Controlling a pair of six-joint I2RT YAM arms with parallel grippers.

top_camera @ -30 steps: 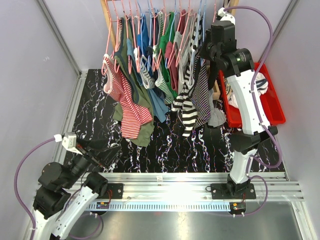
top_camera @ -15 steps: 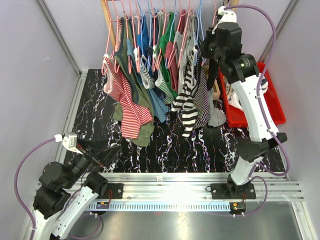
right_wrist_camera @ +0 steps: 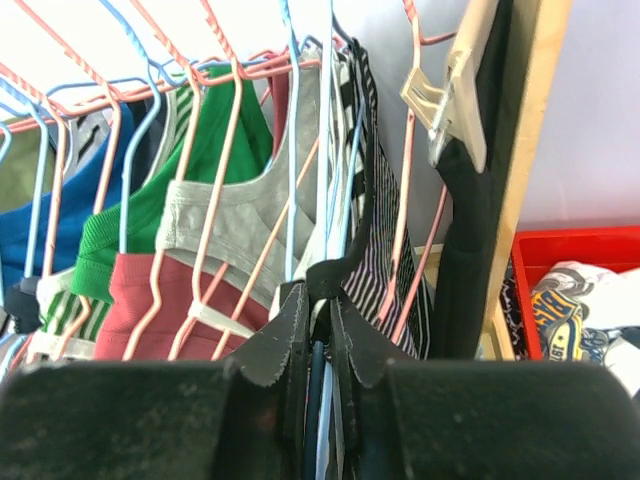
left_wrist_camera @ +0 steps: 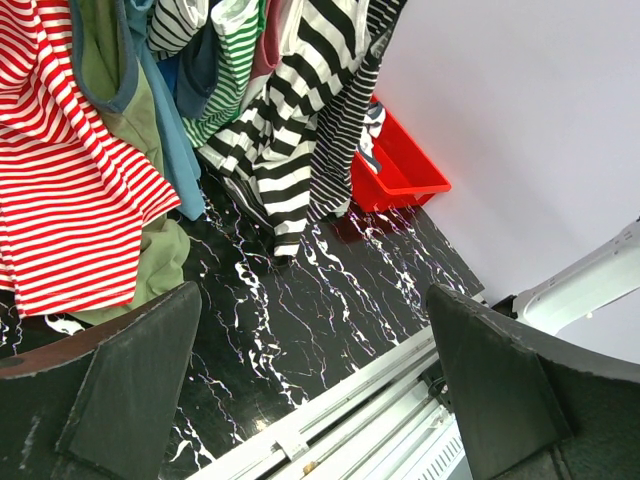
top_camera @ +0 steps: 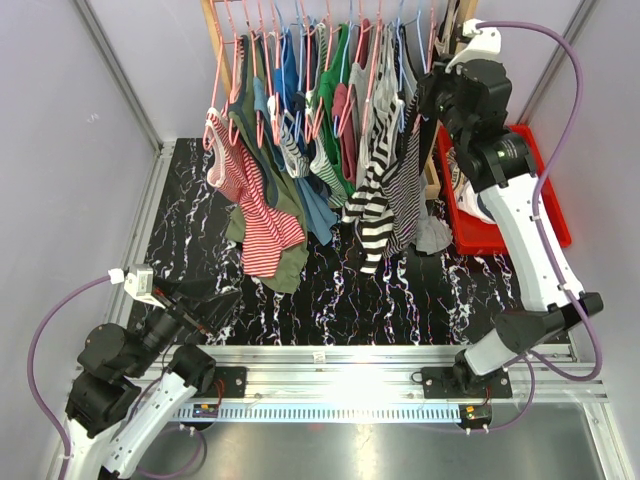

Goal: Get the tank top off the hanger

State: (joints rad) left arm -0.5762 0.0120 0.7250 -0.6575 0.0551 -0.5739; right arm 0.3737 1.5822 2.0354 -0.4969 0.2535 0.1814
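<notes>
At the near left, the left gripper (left_wrist_camera: 312, 298) hovers high over the near left part of the black marbled table (top_camera: 200, 240), its jaws spread wide with nothing between them. From the near right, the right arm reaches up and away to the far right end of the clothes rack. Mid-table hang the lower ends of the garments: a red-striped top (top_camera: 258, 215) on the left and a black-and-white striped top (top_camera: 370, 215) further right. A red bin (top_camera: 552, 220) holding some clothing sits on the table's right side, near the rack's wooden post (right_wrist_camera: 520, 150). At the far end, the right gripper (right_wrist_camera: 318, 298) is clenched on the dark strap of the pinstriped tank top (right_wrist_camera: 385, 260), which hangs near the right end of the rack among pink and blue hangers (right_wrist_camera: 235, 130). Which hanger carries it cannot be told.
</notes>
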